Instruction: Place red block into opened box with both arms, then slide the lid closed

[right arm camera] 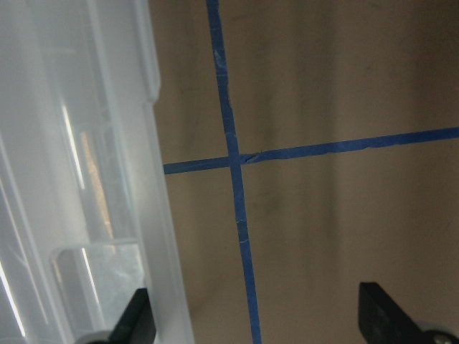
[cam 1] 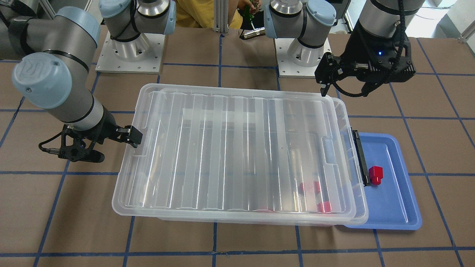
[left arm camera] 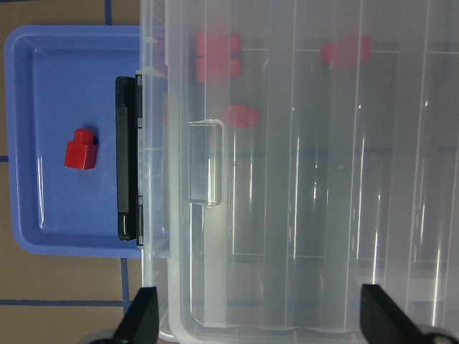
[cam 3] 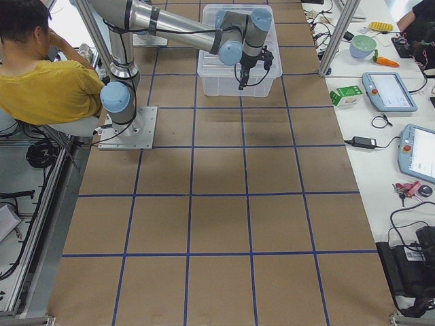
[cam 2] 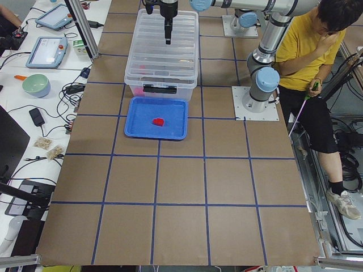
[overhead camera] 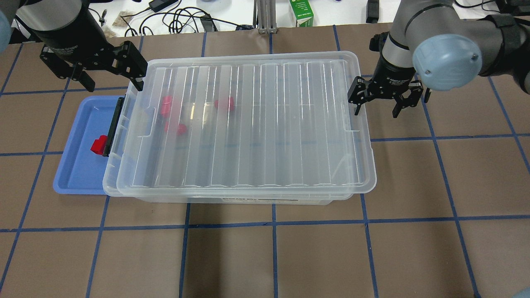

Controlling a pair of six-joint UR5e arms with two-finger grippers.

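Red blocks [overhead camera: 225, 104] blur behind the ribbed lid [overhead camera: 265, 124] covering the box [overhead camera: 111, 178].

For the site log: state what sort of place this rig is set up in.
Most likely a robotics lab or data-collection workcell. The table is taped into a blue grid, teach pendants lie on a side bench, and a person sits close by the robot.

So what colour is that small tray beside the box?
The tray is blue, clearest in the left wrist view.
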